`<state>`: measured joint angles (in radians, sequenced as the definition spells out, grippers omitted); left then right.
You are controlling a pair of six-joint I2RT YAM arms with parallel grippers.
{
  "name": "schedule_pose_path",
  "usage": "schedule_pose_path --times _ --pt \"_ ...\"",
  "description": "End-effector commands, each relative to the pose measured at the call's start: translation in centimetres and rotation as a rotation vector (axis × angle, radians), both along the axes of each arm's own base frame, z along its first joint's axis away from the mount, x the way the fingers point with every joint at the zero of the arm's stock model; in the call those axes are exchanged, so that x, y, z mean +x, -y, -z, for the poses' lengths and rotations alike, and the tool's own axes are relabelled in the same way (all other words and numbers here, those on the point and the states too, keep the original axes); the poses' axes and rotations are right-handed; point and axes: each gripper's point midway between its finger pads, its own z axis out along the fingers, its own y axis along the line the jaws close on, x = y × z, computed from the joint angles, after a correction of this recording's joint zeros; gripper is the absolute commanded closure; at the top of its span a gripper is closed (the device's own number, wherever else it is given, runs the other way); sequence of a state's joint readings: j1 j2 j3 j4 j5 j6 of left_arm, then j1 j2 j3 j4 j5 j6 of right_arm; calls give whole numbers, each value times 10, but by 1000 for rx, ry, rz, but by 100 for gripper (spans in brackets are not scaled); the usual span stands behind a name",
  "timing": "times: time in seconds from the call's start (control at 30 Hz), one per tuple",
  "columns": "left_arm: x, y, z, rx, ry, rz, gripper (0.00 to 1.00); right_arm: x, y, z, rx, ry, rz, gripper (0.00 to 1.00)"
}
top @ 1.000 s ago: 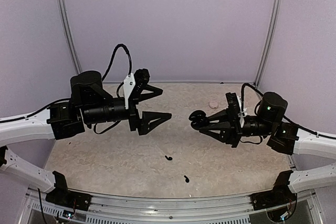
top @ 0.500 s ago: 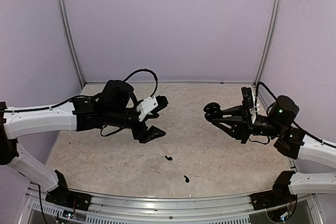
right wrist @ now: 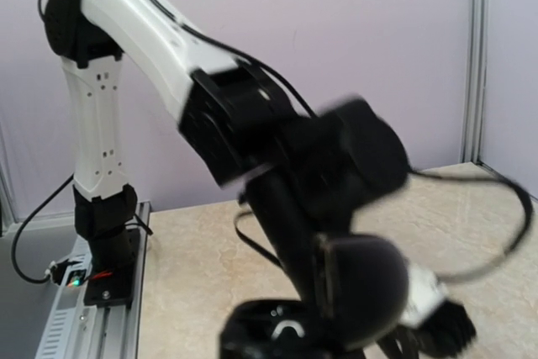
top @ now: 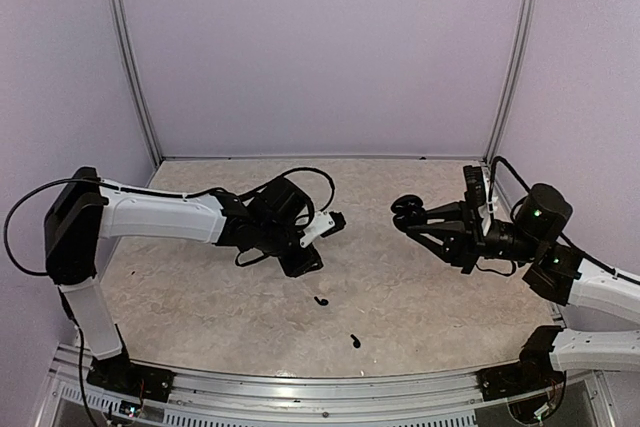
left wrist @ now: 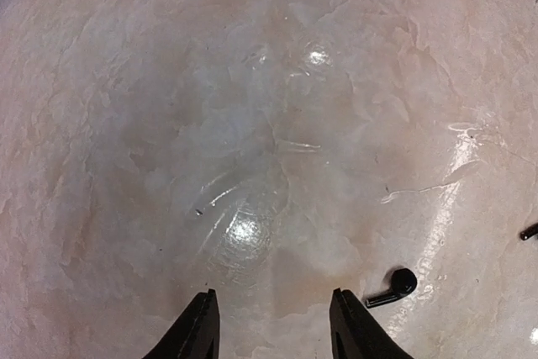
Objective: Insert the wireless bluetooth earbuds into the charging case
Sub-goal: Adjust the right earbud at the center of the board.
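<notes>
Two tiny black earbuds lie on the marble table, one (top: 321, 300) near the middle front and one (top: 355, 340) closer to the front edge. My left gripper (top: 303, 265) is open and empty, pointing down just above the table behind the nearer bud. In the left wrist view its fingertips (left wrist: 202, 325) frame bare table, with one earbud (left wrist: 395, 285) just right of the right finger and the other earbud (left wrist: 528, 231) at the right edge. My right gripper (top: 412, 215) is shut on the black charging case (top: 404, 209), held in the air with its lid (right wrist: 361, 292) open.
The left arm (right wrist: 277, 132) fills the middle of the right wrist view. Metal frame posts (top: 130, 57) and purple walls close the back and sides. The rail (top: 300, 387) runs along the front edge.
My left arm has stretched forward and lowered its gripper to the table near the earbuds. My right gripper has drawn slightly right with the case and now holds still.
</notes>
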<state>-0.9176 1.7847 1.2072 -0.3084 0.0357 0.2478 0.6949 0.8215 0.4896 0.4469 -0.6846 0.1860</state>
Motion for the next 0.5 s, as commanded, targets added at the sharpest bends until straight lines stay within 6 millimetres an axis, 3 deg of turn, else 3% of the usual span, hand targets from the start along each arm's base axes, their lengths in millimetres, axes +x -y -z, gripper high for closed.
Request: schedule_pose_path --times 0.0,0.2,0.47 --pt "5 4 26 71 -27 -18 55 -1 3 -6 17 4 0 100" --pt "5 7 53 145 -46 -10 59 0 1 -6 14 -4 -6 100" --pt "-17 0 80 230 -95 33 61 1 0 -6 6 -9 -7 100"
